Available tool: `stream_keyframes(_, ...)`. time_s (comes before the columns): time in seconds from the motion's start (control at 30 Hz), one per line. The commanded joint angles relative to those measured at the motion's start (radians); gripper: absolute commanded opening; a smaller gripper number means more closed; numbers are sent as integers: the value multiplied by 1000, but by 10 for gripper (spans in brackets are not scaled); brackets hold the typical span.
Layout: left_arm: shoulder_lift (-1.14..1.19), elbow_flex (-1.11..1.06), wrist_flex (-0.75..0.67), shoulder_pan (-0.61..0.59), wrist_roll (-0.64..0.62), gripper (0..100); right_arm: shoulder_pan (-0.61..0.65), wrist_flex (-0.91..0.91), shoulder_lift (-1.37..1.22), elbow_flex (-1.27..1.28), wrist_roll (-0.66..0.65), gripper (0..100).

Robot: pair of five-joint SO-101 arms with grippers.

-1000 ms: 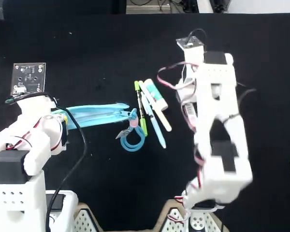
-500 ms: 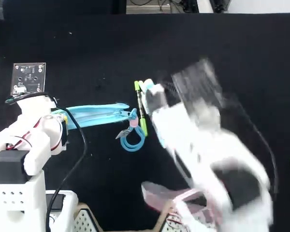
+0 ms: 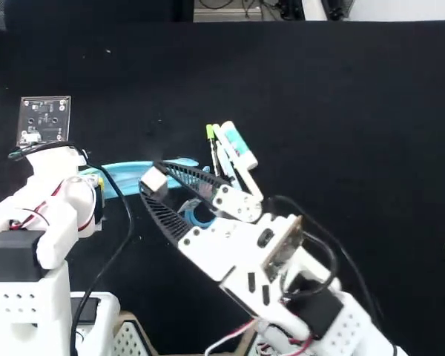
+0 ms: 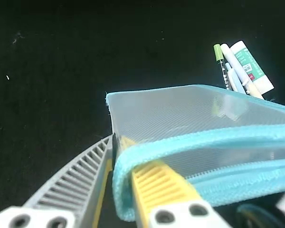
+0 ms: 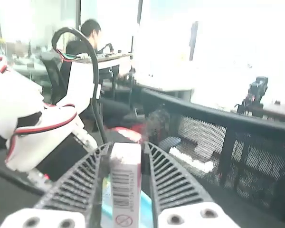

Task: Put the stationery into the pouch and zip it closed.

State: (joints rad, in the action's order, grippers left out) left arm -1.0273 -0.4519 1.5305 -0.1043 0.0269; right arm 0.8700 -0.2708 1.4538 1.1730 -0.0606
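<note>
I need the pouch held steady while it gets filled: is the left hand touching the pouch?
Touching. In the left wrist view the left hand pinches the pouch at its teal corner, between its two fingers.

Table cover (image 3: 356,96): black cloth, matt, a few lint specks.
Pouch (image 4: 180,114): translucent finely ribbed plastic panel, slight sheen; woven cloth edging.
Left gripper (image 4: 118,140): ribbed plastic, matt.
Right gripper (image 5: 127,147): ribbed plastic, matt.
Small box (image 5: 126,190): printed paper sleeve, smooth.
Pens (image 4: 226,66): smooth plastic barrels.
Arm shells (image 3: 52,222): white plastic, matt.
</note>
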Motion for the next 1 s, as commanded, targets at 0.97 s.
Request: stream_keyframes(0.97, 11, 1, -6, 2, -5, 30, -54, 436, -278, 200, 0, 11)
